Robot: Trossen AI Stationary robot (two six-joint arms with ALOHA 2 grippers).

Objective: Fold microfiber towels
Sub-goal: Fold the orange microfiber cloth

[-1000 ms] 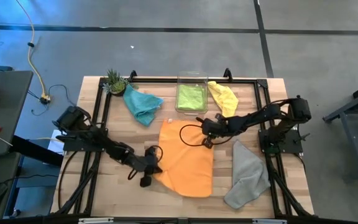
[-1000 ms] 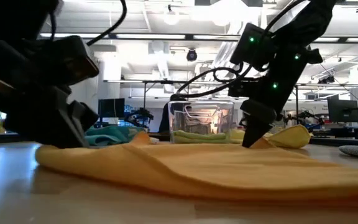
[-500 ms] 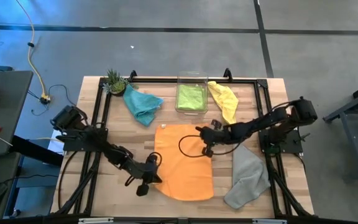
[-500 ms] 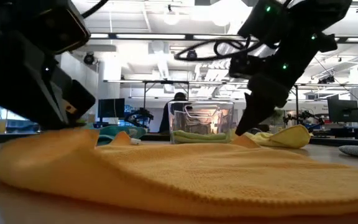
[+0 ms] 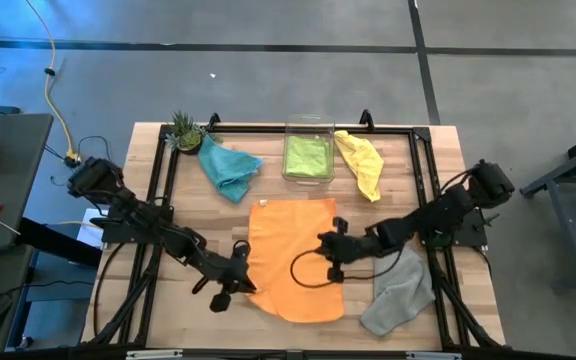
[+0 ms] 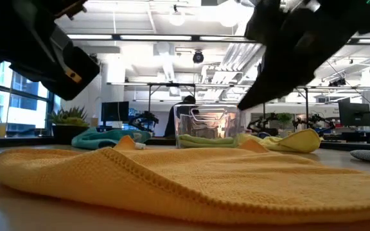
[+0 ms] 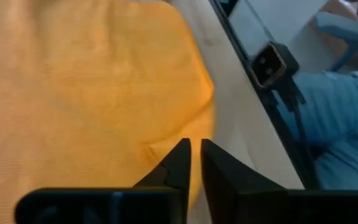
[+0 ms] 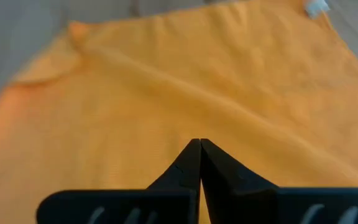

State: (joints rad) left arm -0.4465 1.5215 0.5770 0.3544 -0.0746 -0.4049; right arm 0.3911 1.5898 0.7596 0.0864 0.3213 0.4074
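Observation:
The orange towel [image 5: 296, 260] lies spread flat on the table's middle; it fills the low view [image 6: 191, 179]. My left gripper [image 5: 238, 283] hovers over the towel's near left edge [image 7: 191, 93], with its fingers shut to a thin slit [image 7: 195, 149]. My right gripper [image 5: 326, 250] is shut [image 8: 199, 144] above the towel's right part. In the low view both grippers [image 6: 76, 77] [image 6: 246, 101] stand clear above the cloth. The teal towel [image 5: 228, 165], yellow towel [image 5: 360, 160] and grey towel [image 5: 398, 285] lie around it. The lime green towel [image 5: 308, 155] lies in the clear bin.
The clear plastic bin [image 6: 207, 125] stands at the far middle, and a small potted plant [image 5: 185, 130] at the far left corner. A black frame rail [image 5: 423, 170] runs along the table's sides. The grey towel lies close to my right arm, at the near right.
Both grippers have gone toward the table's near edge, drawing the orange towel with them. They have then risen clear of it. The towel has spread out flatter and squarer, and its far edge now lies straight.

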